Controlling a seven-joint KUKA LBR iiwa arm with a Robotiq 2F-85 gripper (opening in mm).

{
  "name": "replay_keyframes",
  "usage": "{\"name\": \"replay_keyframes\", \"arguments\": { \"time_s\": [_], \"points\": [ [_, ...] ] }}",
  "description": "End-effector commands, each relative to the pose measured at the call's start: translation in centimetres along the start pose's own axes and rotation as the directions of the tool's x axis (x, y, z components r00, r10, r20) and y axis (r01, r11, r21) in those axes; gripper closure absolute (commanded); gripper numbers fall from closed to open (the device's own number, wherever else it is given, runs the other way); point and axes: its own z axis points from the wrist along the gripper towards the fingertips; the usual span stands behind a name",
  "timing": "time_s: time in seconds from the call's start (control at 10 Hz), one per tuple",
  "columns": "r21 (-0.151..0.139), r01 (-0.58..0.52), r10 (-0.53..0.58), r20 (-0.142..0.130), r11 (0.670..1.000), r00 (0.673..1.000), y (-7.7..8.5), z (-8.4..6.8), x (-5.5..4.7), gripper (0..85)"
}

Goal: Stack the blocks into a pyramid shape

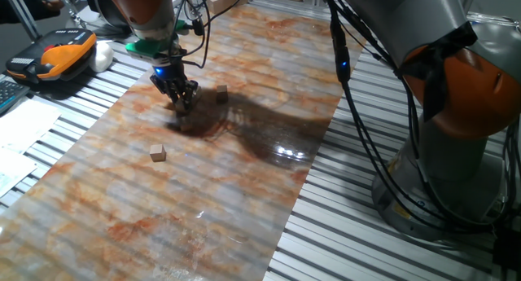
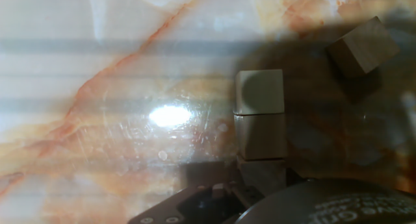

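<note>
On the marbled orange-and-grey tabletop [image 1: 203, 191], the dark two-finger gripper [image 1: 182, 101] is lowered close to the surface at the far left part of the slab. Whether its jaws are spread or pressed together cannot be told from either view. Fixed view: one small light-brown wooden cube [image 1: 221, 92] sits just to the right of the gripper; another identical cube [image 1: 158, 154] lies alone nearer the camera, well apart from it. Hand view: two plain wooden cubes [image 2: 260, 91] [image 2: 261, 136] lie touching in a row, a third [image 2: 262, 173] partly visible at the row's near end. A separate tilted cube [image 2: 363, 46] rests in shadow to the upper right.
</note>
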Motion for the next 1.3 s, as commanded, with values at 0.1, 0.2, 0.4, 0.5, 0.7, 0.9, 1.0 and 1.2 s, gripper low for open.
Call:
{"name": "replay_keyframes", "arguments": {
  "time_s": [0.1,0.2,0.4,0.5,0.7,0.9,1.0,1.2],
  "points": [
    [-0.002,-0.003,0.003,-0.002,1.000,1.000,0.04,-0.03,-0.02,51.0],
    [-0.004,-0.006,0.006,-0.004,1.000,1.000,0.05,-0.04,-0.01,51.0],
    [-0.005,-0.006,0.006,-0.006,1.000,1.000,0.07,-0.03,-0.01,51.0],
    [-0.005,-0.006,0.006,-0.006,1.000,1.000,0.08,-0.05,0.00,51.0],
    [-0.005,-0.009,0.009,-0.006,1.000,1.000,0.11,-0.07,0.02,51.0],
    [-0.003,-0.014,0.014,-0.006,1.000,1.000,0.11,-0.06,0.04,34.0],
    [-0.003,-0.019,0.019,-0.007,1.000,1.000,0.14,-0.08,0.09,34.0],
    [-0.002,-0.019,0.019,-0.005,1.000,1.000,0.15,-0.09,0.08,34.0]
  ]
}}
